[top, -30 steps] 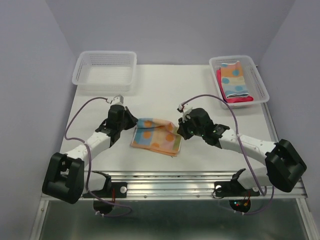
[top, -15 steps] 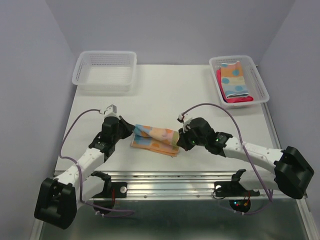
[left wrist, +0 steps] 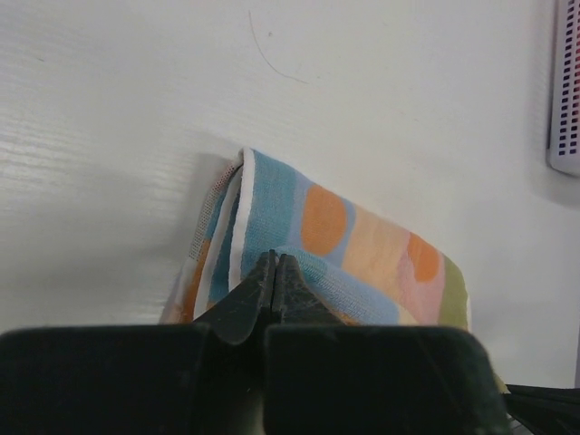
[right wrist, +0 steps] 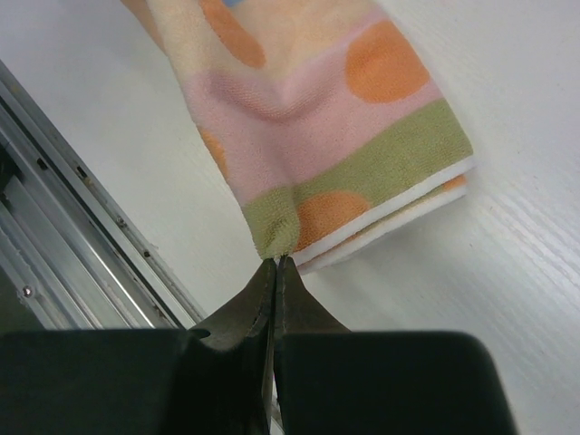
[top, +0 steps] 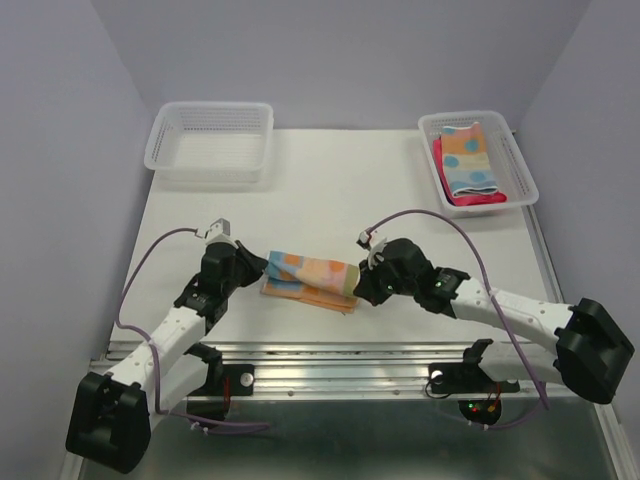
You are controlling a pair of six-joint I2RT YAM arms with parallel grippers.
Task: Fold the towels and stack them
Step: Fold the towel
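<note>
your left claw [top: 264, 268] is pinched shut on the left end of the patterned towel [top: 312, 277], and your right claw [top: 357, 289] is pinched shut on its right end. the towel lies on the white counter [top: 330, 190] near the front edge, between the two arms. its upper layer is lifted and curled over the layers lying flat beneath it.

in the left wrist view the claw's tips meet on a blue stripe of the raised layer, with orange dots and a white-edged hem beside them. in the right wrist view the tips close on an olive-green corner. under that corner the lower layers show a white hem resting on the counter, close to the metal rail [right wrist: 63, 181] at the front edge.

at the far right corner a white mesh basket [top: 525, 180] holds two more towels. a dotted towel [top: 468, 158] with blue and orange bands lies on top of a bright pink towel [top: 470, 199], whose edge shows along the left and near sides. a second mesh basket [top: 165, 150] stands at the far left corner, well apart from both arms.
</note>
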